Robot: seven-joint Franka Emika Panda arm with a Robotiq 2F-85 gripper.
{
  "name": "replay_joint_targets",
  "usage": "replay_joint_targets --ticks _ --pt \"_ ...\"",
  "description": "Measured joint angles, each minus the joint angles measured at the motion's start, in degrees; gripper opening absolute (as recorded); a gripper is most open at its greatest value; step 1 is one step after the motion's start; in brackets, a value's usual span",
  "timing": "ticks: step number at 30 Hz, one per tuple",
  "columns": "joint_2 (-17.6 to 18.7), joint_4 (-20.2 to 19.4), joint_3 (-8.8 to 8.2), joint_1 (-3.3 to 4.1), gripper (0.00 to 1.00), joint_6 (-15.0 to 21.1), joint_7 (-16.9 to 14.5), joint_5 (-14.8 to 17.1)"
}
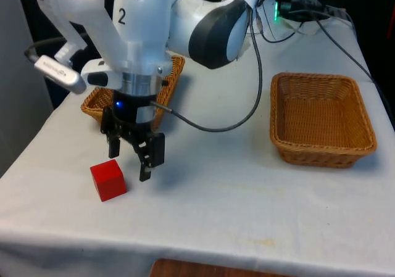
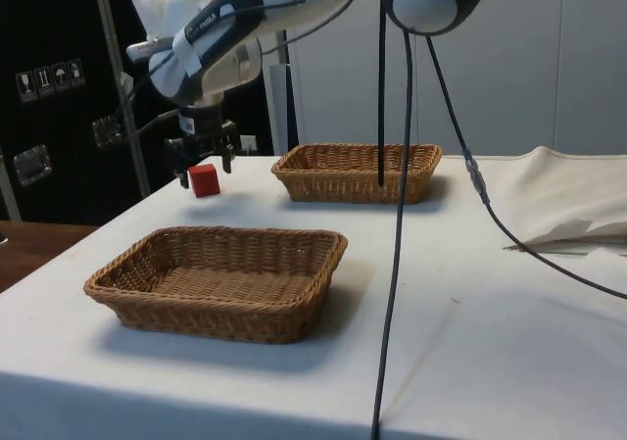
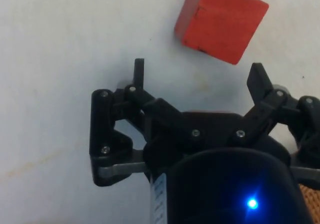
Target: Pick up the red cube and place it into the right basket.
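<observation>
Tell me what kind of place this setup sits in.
Likely a robotics lab bench set up for pick-and-place trials: a cloth-covered table with a red cube and two wicker baskets, cables running across the table, and dark cabinets beside it.

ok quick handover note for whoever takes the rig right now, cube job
Tool: open, empty, hanging just above the cloth beside the red cube, not around it and not touching it.
Red cube: on the white cloth near the front view's left edge of the table, in front of the left basket.
Right basket: empty, on the front view's right.
Done: approach to the cube only.
Left: centre the tool over the cube, lower, close, lift, carry it across and release it in the right basket.
</observation>
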Motion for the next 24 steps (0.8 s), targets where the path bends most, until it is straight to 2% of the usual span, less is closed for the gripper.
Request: replay_joint_targets --ticks 2,11,24 --pt "0.9 0.1 0.00 0.06 1.00 0.7 1.4 0.0" --pt "2.3 0.9 -0.40 0.11 1.00 1.3 4.1 0.0" --pt "2.9 1.7 -2.01 0.17 1.00 1.3 5.4 0.0"
